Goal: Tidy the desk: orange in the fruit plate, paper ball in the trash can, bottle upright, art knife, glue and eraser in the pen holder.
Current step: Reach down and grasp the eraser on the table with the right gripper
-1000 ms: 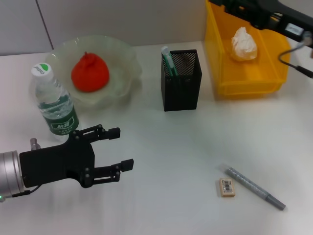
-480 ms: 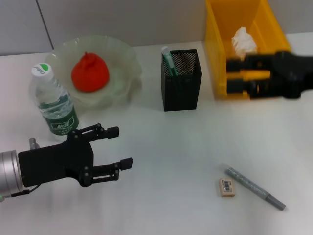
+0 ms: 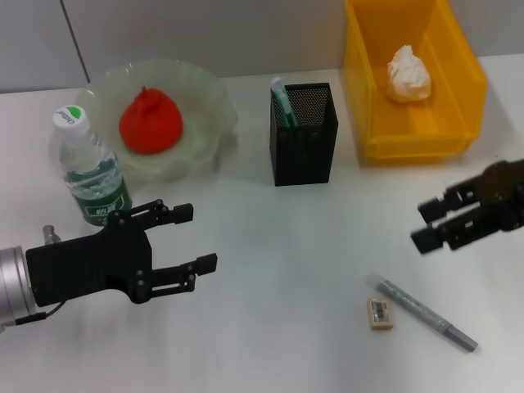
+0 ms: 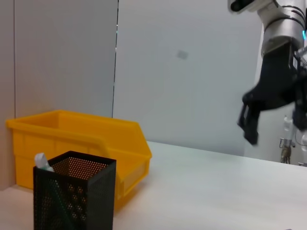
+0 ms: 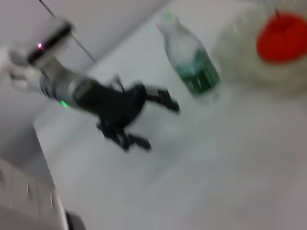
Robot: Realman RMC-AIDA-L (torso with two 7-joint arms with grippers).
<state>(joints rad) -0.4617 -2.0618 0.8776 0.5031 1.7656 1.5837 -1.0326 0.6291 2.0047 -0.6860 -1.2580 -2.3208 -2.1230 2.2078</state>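
Left pincer point(image 5: 151, 123) open near upright bottle point(image 5: 191, 60)

Bright even overhead light, soft shadows; right wrist view heavily motion-blurred; head view sharp.

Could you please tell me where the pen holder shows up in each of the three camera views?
Head view: the pen holder stands at upper centre, between the fruit plate and the trash can.
Left wrist view: pen holder in the foreground.
Right wrist view: not in it.
Shared landmark: trash can, beside the holder in both.
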